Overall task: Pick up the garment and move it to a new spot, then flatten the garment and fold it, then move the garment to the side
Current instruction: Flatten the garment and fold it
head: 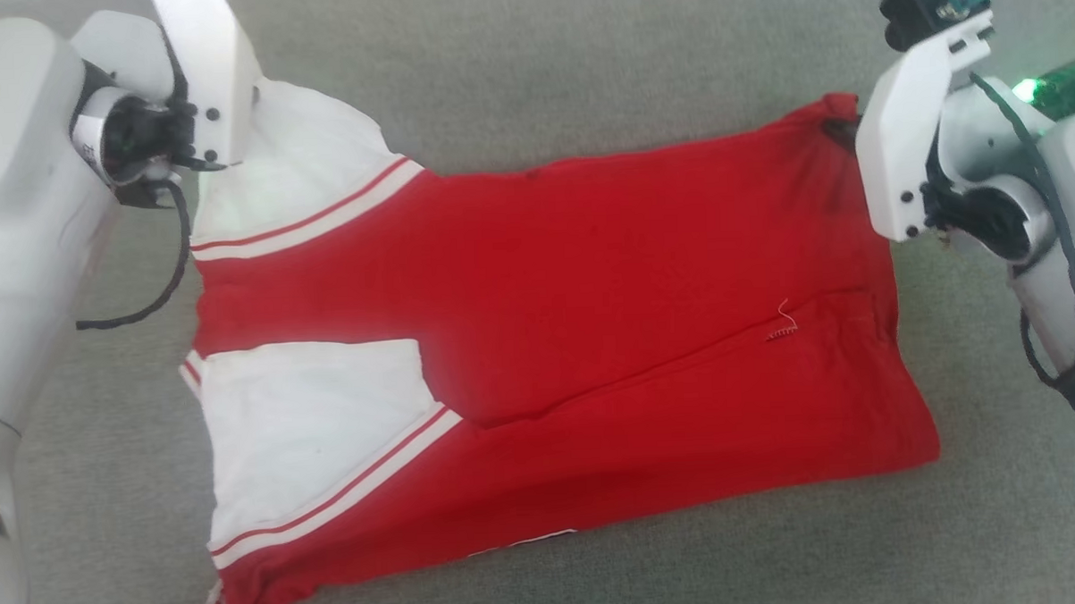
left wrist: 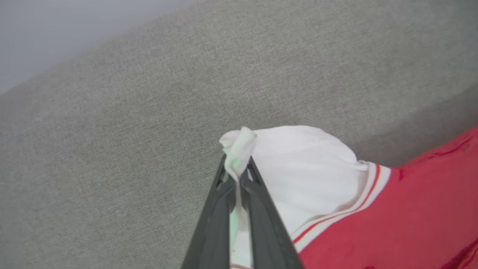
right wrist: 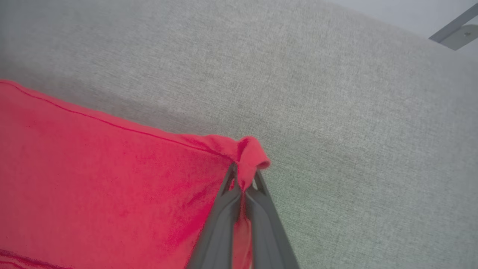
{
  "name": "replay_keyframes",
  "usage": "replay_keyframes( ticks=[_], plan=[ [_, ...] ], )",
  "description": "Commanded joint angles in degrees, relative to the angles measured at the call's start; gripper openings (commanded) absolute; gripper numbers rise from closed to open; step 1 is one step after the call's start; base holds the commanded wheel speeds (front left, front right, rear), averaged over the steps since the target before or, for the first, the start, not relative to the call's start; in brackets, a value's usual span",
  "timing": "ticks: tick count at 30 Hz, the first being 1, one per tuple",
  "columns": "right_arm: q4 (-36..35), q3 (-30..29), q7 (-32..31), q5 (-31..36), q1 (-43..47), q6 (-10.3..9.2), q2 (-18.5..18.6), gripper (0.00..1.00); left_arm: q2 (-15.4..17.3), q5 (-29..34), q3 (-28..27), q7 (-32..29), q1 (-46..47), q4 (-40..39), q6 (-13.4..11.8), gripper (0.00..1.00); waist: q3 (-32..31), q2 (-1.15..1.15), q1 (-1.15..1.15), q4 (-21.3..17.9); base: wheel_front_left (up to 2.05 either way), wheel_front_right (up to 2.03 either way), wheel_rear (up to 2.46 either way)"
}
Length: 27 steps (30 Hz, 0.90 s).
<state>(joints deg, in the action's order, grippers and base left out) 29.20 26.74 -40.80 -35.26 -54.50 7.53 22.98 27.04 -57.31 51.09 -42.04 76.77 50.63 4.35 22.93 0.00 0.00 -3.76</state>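
Where the head view looks down, the shirt (head: pixel 590 273) lies spread across the middle of the frame on the grey fabric surface (head: pixel 529 61). Its white sleeves point left and its red hem right, with the lower part folded over. The left arm (head: pixel 15 177) stands at the upper left over a sleeve, and the right arm (head: pixel 908 146) at the upper right by a hem corner.

In the left wrist view, the left tool (left wrist: pixel 236 170) is pressed together, pinching a bunched edge of white sleeve.

In the right wrist view, the right tool (right wrist: pixel 244 175) is clamped on a red corner of the shirt, which puckers above its tips.
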Motion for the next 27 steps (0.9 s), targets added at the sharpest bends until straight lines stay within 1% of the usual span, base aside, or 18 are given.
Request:
replay_keyframes(
  ticks=[1,6,9,11,15,19,21,22,24,27],
  plan=[
    [-1.13,0.06,0.69,-0.28,1.40,-0.08,0.87,0.00,0.39,-0.09,0.24,-0.15,-0.83,-1.09,0.42,0.00,-2.43,0.00,0.00,1.35,0.00,0.00,0.00],
    [-5.89,-0.37,0.60,-0.88,5.08,-0.08,3.57,0.00,1.97,-0.03,1.13,-1.60,-3.04,-6.34,-0.14,0.00,-5.47,0.00,0.00,2.82,0.00,0.00,0.00],
    [-9.12,-1.36,-0.04,-1.11,7.86,-0.08,5.01,0.00,3.32,-0.88,1.07,-2.45,-5.42,-11.28,-1.68,0.00,-6.98,0.00,0.00,3.48,0.00,0.00,0.00],
    [-11.30,-2.36,-0.78,-1.01,9.89,-0.08,6.02,0.00,4.98,-1.20,1.07,-3.17,-7.38,-15.55,-3.03,0.00,-7.82,0.00,0.00,3.81,0.00,0.00,0.00],
    [-15.99,-5.07,-2.31,-0.55,14.59,-0.08,7.63,0.00,8.84,-1.73,1.23,-4.51,-12.32,-26.71,-7.13,0.00,-9.18,0.00,0.00,4.33,0.00,0.00,0.00],
    [-20.52,-8.92,-4.64,0.38,20.21,-0.08,8.46,0.00,14.09,-1.97,1.25,-6.00,-18.20,-40.00,-12.65,0.00,-10.05,0.00,0.00,4.58,0.00,0.00,0.00],
    [-22.74,-11.21,-5.85,0.57,23.36,-0.08,8.23,0.00,16.64,-2.23,1.46,-6.71,-21.33,-46.99,-15.66,0.00,-10.28,0.00,0.00,4.75,0.00,0.00,0.00],
    [-22.74,-11.21,-5.85,0.57,23.36,-0.08,8.23,0.00,16.64,-2.23,1.46,-6.71,-21.33,-46.99,-15.66,0.00,-10.28,0.00,0.00,4.75,0.00,0.00,0.00],
    [-24.52,-13.48,-7.12,0.74,26.69,-0.08,7.75,0.00,19.27,-2.17,1.79,-7.29,-24.36,-53.12,-18.78,0.00,-10.43,0.00,0.00,4.86,0.00,0.00,0.00],
    [-26.62,-16.14,-8.80,1.22,31.26,-0.08,6.60,0.00,21.99,-2.73,2.22,-7.49,-28.78,-60.00,-22.64,0.00,-10.41,0.00,0.00,5.01,0.00,0.00,0.00]
  ],
)
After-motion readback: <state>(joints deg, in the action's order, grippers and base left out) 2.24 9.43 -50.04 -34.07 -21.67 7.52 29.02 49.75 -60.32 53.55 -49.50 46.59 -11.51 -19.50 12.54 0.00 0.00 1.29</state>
